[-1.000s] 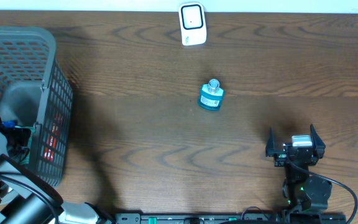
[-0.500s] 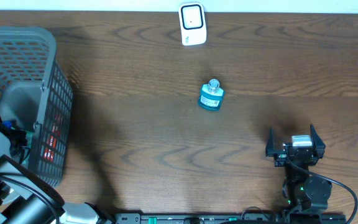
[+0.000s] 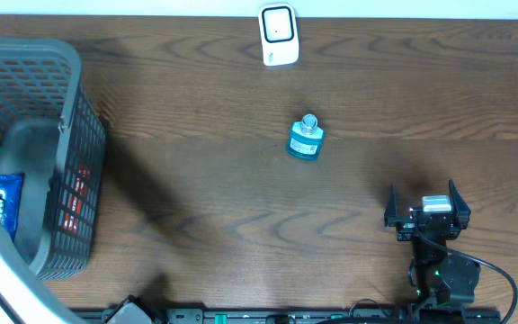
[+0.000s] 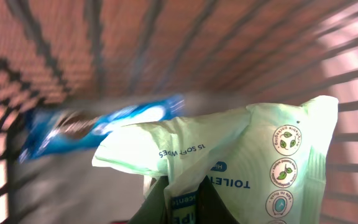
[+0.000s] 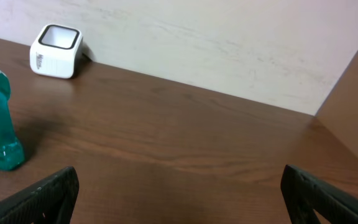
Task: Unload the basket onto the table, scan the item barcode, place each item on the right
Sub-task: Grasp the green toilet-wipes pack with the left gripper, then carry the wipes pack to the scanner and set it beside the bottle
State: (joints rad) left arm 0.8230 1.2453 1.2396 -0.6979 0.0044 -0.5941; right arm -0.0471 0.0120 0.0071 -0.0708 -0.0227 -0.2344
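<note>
well, the left gripper [image 4: 182, 200] is clamped tight on a pale green wipes pack [image 4: 253, 155] up over the grey basket [image 3: 84, 153], above a blue packet [image 4: 73, 127]; the right gripper [image 3: 423, 191] rests wide open, holding nothing.

The pale green soft pack of toilet wipes [image 4: 253, 155], crumpled and with its print upside down in the wrist view, is pinched at its lower edge by the left claw [image 4: 182, 200] above the mesh basket [image 3: 84, 135], while the white barcode scanner [image 3: 278, 34] stands at the far edge of the tabletop [image 3: 403, 99].
</note>
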